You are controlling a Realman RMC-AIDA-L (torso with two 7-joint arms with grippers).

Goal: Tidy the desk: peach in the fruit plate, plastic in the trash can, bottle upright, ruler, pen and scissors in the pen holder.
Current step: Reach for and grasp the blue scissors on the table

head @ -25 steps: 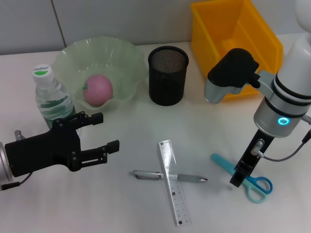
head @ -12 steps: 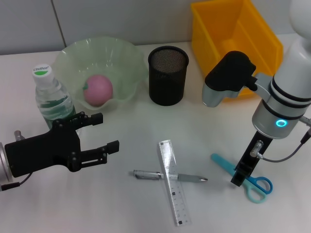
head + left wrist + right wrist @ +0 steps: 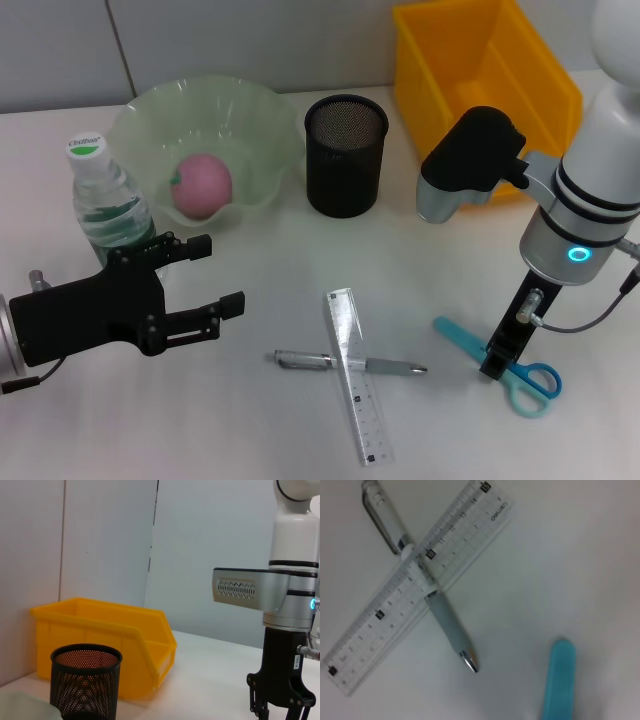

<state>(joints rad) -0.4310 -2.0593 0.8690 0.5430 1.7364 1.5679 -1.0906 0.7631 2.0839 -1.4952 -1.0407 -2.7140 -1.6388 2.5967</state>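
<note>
The pink peach (image 3: 203,185) lies in the green fruit plate (image 3: 160,110). Next to it the bottle (image 3: 105,205) stands upright. The clear ruler (image 3: 356,385) (image 3: 380,630) lies across the pen (image 3: 395,368) (image 3: 447,625) on the desk (image 3: 270,430). At front right are the teal scissors (image 3: 520,378) (image 3: 561,680), and my right gripper (image 3: 493,362) points down right at their middle. My left gripper (image 3: 222,272) hovers open and empty in front of the bottle. The black pen holder (image 3: 345,155) (image 3: 86,680) stands behind. Plastic is in view.
The yellow trash can (image 3: 490,70) (image 3: 115,640) sits at the back right beside the pen holder. My right arm (image 3: 282,680) stands tall over the front right of the desk. A grey wall runs along the back edge.
My right arm has shifted slightly, its gripper tip edging a little along the scissors. The scissors, ruler, pen and left arm have not moved.
</note>
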